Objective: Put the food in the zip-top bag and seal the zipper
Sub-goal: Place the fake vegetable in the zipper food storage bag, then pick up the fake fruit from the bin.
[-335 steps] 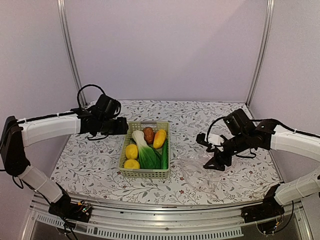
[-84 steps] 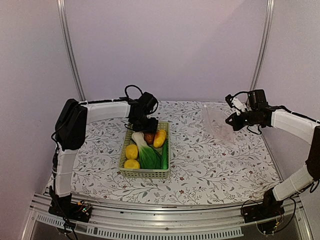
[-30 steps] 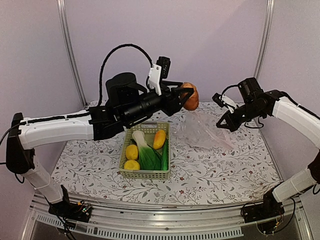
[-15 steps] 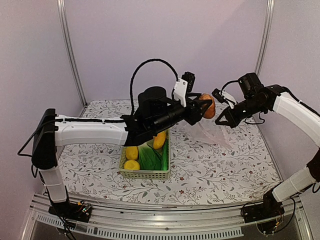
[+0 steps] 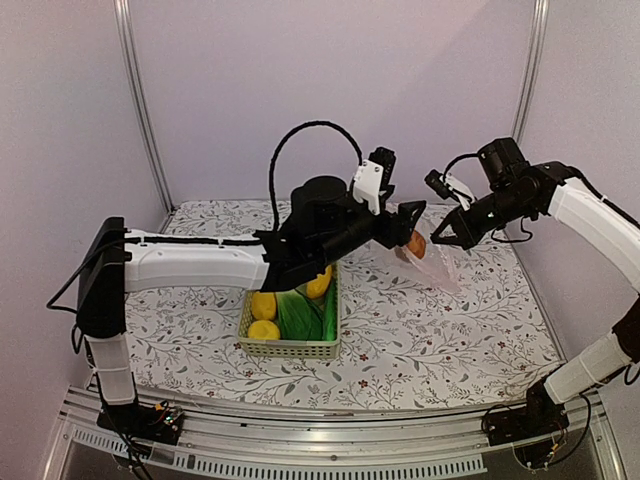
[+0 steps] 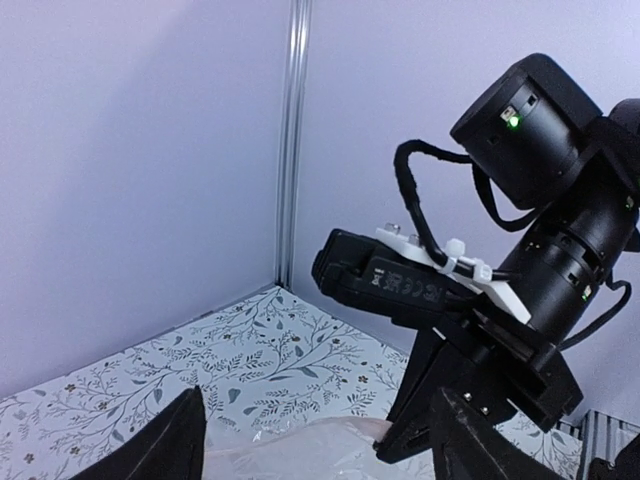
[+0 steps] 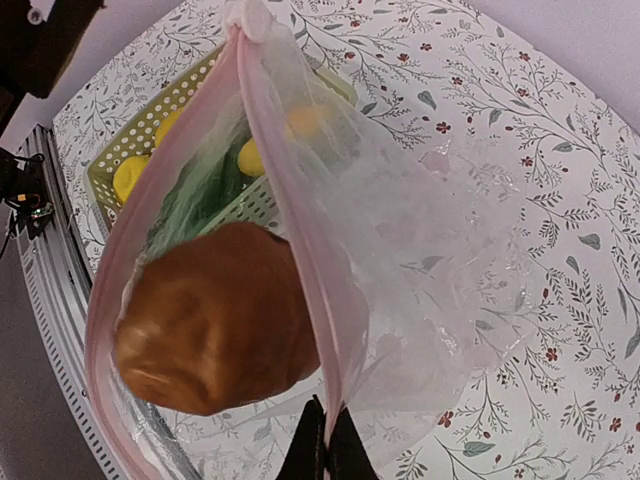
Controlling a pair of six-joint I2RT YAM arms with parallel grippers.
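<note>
Plain lilac walls (image 5: 330,90), aluminium corner posts (image 5: 140,100), floral-print table cover (image 5: 450,330)

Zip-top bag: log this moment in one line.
left claw: open over bag mouth | right claw: shut on zip-top bag rim, held up | brown-orange piece: inside bag | zipper: unsealed | lattice basket: lemons inside

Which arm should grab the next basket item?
Left. The left jaws stand open and empty, with the basket below that arm; the right jaws are shut on the zip-top bag, holding it up.
</note>
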